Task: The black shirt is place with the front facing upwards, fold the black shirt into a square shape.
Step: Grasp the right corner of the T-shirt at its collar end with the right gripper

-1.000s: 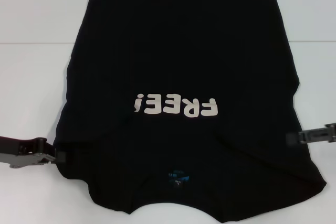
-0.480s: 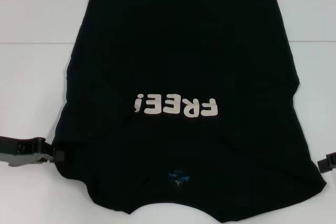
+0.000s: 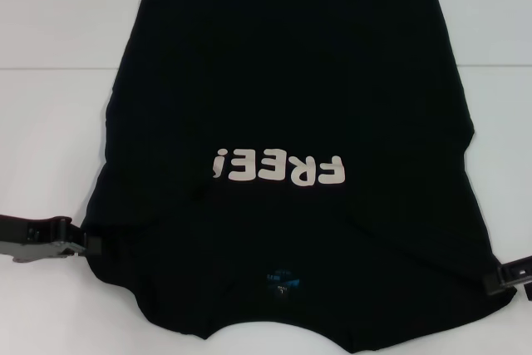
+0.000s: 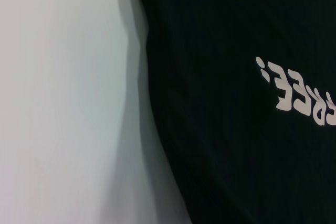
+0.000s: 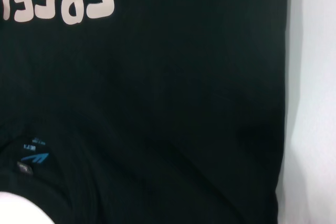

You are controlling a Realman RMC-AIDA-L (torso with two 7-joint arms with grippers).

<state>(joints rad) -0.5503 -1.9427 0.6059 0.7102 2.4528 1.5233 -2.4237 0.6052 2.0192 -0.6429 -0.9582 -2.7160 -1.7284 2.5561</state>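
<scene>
Front-side up, the black shirt lies spread across the white table and covers most of the head view, its neck opening toward the robot and its hem at the far side. Both side panels lie spread flat, forming a broad, roughly trapezoidal shape that widens toward the near edge. White block letters "FREE!" read upside down across the middle of the cloth, and the same print shows in both wrist views. At the shirt's near left edge the left gripper sits low against the fabric, and whether its fingers are parted or clamped cannot be told. At the near right edge the right gripper meets the cloth, its fingers open. A small blue neck label sits just inside the collar.
</scene>
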